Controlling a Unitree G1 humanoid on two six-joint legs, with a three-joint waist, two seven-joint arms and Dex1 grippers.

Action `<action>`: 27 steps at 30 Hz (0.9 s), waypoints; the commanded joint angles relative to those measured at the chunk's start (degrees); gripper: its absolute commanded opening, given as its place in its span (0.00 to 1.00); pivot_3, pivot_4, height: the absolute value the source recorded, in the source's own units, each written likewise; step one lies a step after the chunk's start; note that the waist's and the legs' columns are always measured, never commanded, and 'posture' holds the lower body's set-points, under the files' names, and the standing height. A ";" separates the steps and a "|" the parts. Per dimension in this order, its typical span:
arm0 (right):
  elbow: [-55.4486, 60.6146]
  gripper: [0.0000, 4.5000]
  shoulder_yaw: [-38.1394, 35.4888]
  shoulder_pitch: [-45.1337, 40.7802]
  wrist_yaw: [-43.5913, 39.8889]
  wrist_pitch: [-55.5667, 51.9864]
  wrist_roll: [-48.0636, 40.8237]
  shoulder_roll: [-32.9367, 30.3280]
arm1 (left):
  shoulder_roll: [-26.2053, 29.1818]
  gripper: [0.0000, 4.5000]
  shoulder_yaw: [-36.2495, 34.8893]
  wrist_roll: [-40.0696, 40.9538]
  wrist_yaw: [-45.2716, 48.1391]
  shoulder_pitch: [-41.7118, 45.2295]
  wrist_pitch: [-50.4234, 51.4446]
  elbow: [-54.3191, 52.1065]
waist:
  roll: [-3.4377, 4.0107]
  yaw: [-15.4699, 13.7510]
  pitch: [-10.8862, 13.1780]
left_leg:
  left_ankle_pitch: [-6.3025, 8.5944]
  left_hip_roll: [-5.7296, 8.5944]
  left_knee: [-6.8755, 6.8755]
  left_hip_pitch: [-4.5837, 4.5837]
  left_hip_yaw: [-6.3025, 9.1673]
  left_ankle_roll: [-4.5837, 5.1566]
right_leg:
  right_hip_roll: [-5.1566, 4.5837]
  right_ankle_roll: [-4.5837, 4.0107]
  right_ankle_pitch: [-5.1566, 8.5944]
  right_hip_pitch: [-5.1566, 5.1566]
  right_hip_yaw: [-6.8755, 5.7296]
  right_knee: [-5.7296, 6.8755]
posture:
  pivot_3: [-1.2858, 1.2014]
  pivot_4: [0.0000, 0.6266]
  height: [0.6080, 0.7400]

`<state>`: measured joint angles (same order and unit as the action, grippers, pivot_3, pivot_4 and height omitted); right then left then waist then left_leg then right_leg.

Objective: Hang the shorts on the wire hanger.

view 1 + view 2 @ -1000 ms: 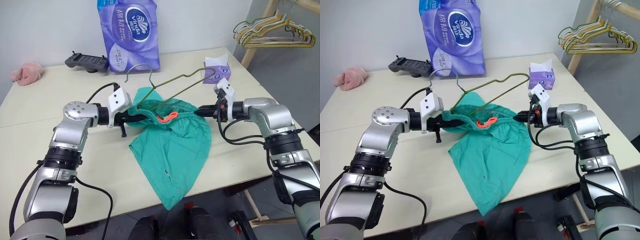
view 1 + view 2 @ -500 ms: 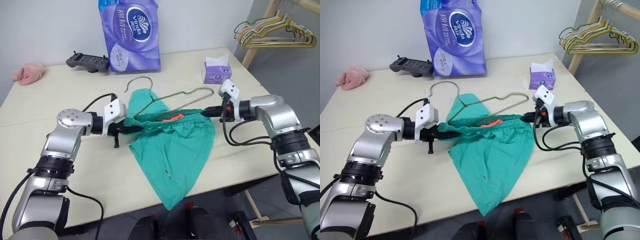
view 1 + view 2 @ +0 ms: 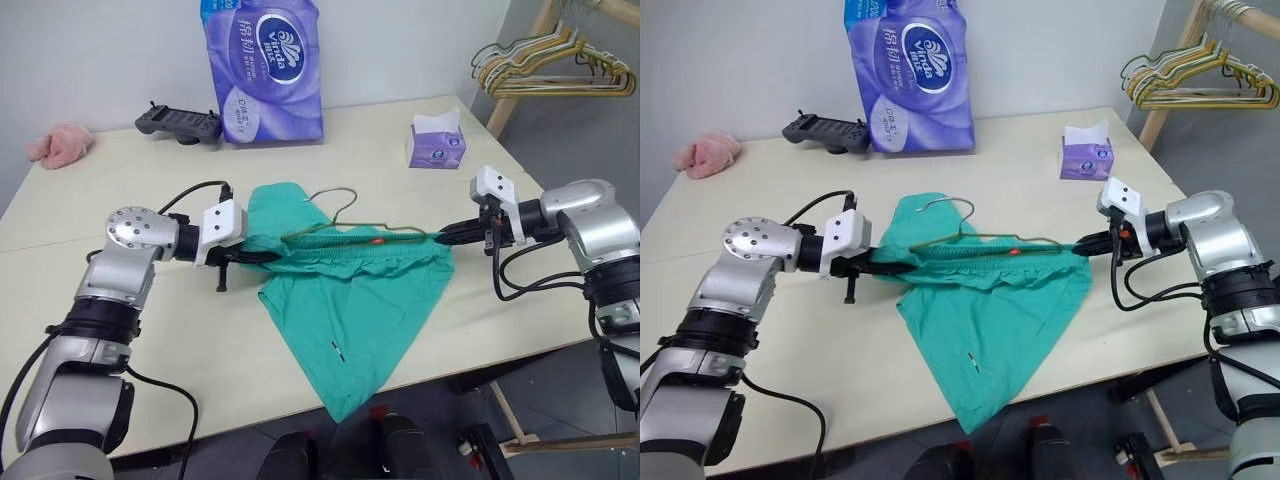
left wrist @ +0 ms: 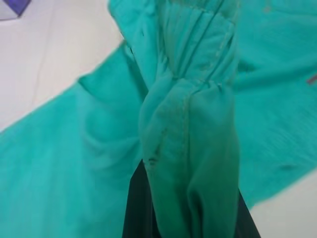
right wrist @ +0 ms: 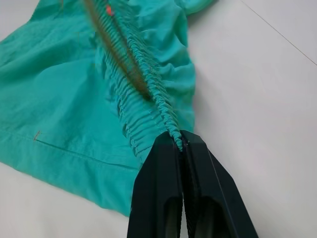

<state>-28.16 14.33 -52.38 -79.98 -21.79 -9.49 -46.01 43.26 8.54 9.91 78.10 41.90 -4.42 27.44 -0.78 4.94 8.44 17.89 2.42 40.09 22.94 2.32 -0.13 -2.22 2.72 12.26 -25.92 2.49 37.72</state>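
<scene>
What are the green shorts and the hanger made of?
The shorts look like thin, matte woven cloth: they fold and crease, and the waistband bunches into tiny pleats as if elastic. The wire hanger looks like thin, stiff metal wire with an olive-green coat: it keeps its curved hook shape, though the colour could be paint or plastic.

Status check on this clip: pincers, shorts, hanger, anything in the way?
Left pincer and right pincer both shut on the shorts, waistband stretched taut between them. Hanger lies along the waistband, hook free. Nothing in the way.
</scene>
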 commanded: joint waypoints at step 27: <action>21.83 0.00 -3.92 -5.44 1.58 -22.82 -9.46 3.68 | -1.07 0.04 2.71 -12.11 -4.87 5.58 -15.96 8.61 | 0.00 0.21 0.00 | 0.00 -0.02 -0.03 0.04 0.00 0.01 | 0.00 -0.01 0.00 -0.12 -0.01 0.06 | 0.47 0.20 1.00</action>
<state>-9.52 12.22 -56.85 -79.67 -43.31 -17.23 -42.77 42.51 11.05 -1.69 74.13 45.89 -19.57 36.04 -0.78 5.15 8.44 17.89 2.41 40.07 22.98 2.33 -0.13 -2.24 2.72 12.26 -26.02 2.46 37.78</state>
